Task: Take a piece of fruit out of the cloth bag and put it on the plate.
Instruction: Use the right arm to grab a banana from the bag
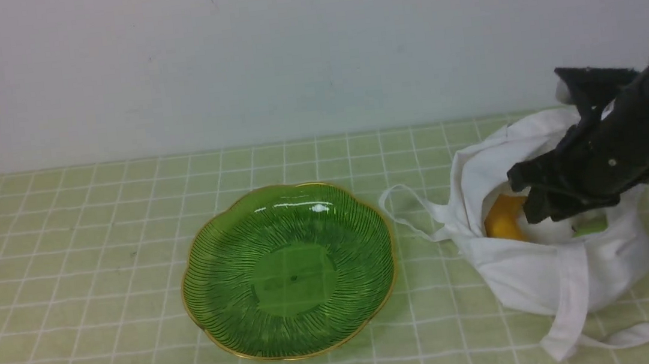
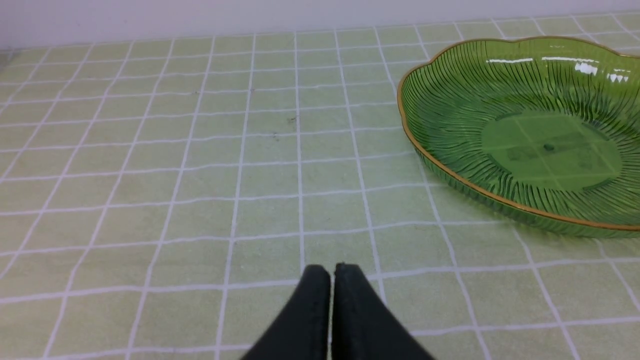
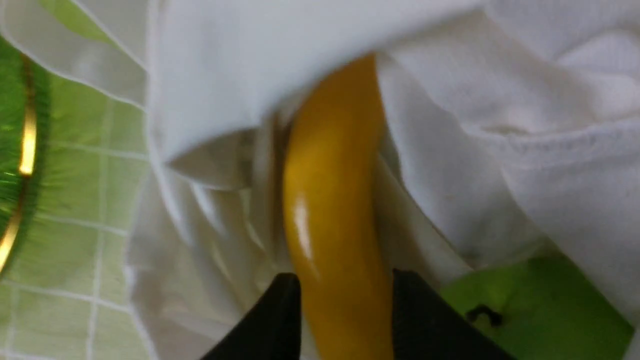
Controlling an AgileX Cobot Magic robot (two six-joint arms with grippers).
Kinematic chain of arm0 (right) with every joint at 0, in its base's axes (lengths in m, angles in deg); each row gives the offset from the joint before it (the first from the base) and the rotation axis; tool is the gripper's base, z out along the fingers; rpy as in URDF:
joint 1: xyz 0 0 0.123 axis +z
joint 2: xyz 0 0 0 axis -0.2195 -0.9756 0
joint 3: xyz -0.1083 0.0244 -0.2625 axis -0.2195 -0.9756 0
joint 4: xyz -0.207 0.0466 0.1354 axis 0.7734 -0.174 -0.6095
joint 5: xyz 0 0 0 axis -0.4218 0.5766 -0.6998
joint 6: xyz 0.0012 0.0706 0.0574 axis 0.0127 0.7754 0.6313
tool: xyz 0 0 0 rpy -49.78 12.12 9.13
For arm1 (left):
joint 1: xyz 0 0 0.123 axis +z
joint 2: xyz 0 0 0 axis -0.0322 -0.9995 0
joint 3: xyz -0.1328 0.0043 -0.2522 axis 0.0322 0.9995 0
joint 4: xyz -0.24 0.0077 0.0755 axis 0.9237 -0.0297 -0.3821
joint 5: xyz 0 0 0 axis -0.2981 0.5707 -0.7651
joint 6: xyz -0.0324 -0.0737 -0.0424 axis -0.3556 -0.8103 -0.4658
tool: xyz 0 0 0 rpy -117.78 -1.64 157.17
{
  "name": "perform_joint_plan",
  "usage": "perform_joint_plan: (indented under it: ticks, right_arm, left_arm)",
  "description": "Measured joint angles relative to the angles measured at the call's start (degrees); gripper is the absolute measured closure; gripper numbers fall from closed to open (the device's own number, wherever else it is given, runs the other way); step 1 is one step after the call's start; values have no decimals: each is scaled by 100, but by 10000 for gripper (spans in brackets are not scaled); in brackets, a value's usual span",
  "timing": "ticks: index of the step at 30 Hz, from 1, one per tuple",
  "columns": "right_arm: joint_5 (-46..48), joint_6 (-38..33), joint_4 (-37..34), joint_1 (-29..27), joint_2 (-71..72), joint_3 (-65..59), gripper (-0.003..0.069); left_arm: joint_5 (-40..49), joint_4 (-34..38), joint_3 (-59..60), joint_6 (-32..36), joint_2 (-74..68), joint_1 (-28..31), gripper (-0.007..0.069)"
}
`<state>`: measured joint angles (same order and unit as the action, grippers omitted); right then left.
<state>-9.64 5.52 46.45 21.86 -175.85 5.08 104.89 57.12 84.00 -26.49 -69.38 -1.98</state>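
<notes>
Progress: nothing delivered; plate point(image 1: 219, 265) bare, green fruit point(image 3: 540, 305) low in the cloth bag point(image 1: 581, 275), beside the yellow fruit point(image 3: 330, 200) | right fingers point(image 3: 280, 310) spread astride the yellow fruit, contact unclear | left fingers point(image 2: 312, 300) pressed together above bench point(image 1: 97, 260) | Room: bag mouth tight; strap point(image 1: 420, 234) loops toward plate, open bench elsewhere.

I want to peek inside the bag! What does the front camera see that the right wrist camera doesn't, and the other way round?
Only the front view: the whole plate with nothing on it, the wall, and the right arm reaching into the cloth bag.
Only the right wrist view: the right gripper, jaws apart, with the yellow fruit showing between them, and the dark stem spot on the green fruit.
Both: the bag, both fruits and some plate rim.
</notes>
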Motion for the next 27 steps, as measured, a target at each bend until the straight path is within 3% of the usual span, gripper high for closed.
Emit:
perform_joint_plan:
  ticks: [6,11,20,27]
  right_arm:
    - [659,576,668,18,-323,36,218]
    - [987,658,735,47,-329,37,139]
    - [1286,877,1111,528,-403,41,121]
    - [1300,1231,1405,600,-736,52,123]
  left_arm:
    - [0,0,0,0,0,0,633]
    - [0,0,0,0,0,0,633]
    - [0,0,0,0,0,0,633]
    - [0,0,0,0,0,0,633]
